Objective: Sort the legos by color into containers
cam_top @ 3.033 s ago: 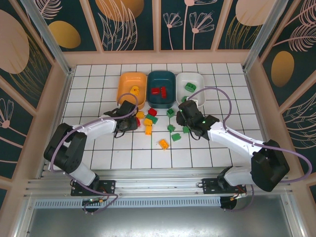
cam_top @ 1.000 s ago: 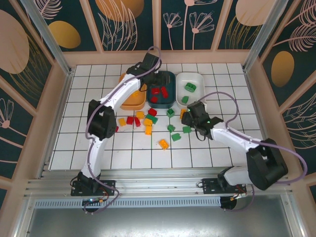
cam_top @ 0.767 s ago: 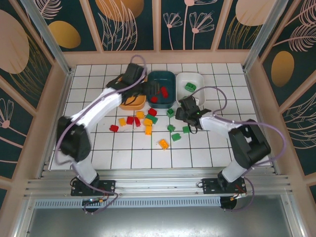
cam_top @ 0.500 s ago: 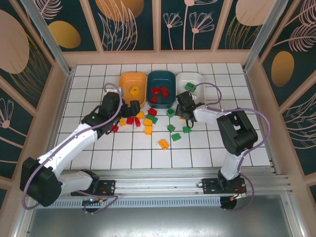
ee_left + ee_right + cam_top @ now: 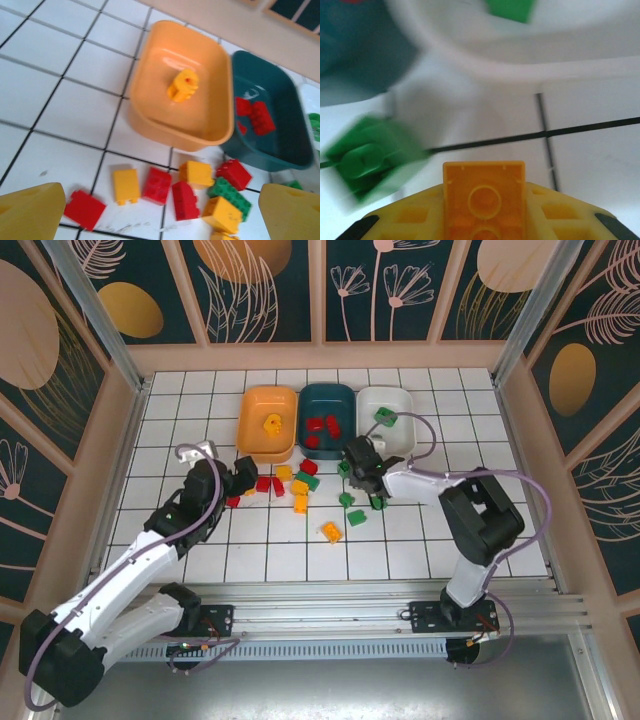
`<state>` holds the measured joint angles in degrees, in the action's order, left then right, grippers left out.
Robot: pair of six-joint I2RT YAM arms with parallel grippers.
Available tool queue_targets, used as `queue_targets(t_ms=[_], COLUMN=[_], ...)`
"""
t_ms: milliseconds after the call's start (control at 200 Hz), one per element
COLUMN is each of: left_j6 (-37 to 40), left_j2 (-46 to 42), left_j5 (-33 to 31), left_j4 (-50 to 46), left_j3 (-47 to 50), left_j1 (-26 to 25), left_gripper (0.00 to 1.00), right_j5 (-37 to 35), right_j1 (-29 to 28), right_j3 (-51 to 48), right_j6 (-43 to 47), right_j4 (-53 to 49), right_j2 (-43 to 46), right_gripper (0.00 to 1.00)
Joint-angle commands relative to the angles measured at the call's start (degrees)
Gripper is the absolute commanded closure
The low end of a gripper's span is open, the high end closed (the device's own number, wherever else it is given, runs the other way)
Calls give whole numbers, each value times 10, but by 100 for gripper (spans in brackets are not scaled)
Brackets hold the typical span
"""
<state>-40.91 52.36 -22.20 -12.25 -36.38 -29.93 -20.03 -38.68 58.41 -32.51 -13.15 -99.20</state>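
While the left gripper [image 5: 243, 477] is hanging open well left of the white bowl [image 5: 402, 405], the right gripper [image 5: 362, 468] is clamping an orange brick [image 5: 484, 195] just beside it (likely light, rigid, slick; flat sides suit).

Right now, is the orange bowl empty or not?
Not empty: one yellow-orange lego lies inside the orange bowl, near its middle.

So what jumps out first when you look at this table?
A row of three bowls at the far side: an orange bowl, a teal bowl and a white bowl. Before them lies a scatter of red, yellow and green bricks. The right gripper pinches an orange brick near the white bowl.
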Motion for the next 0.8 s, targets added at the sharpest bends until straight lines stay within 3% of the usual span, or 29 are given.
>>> queue_targets(t_ms=[0, 195, 375, 565, 796], left_j6=[-78, -145, -184, -215, -202], left_j2=[-16, -13, -2, -27, -131], left_j5=[-37, 2, 87, 142, 121], left_j4=[23, 42, 86, 99, 58], left_j3=[66, 134, 174, 224, 246], left_j1=[4, 8, 8, 8, 8], left_gripper=[1, 1, 2, 4, 5], right_j5=[-51, -34, -26, -18, 9], right_j1=[-60, -117, -124, -116, -86], right_j3=[57, 200, 317, 441, 566], right_j6=[-9, 46, 132, 168, 190], right_j4=[-23, -4, 56, 41, -19], right_j2=[44, -42, -162, -253, -356], right_gripper=[71, 71, 71, 71, 68])
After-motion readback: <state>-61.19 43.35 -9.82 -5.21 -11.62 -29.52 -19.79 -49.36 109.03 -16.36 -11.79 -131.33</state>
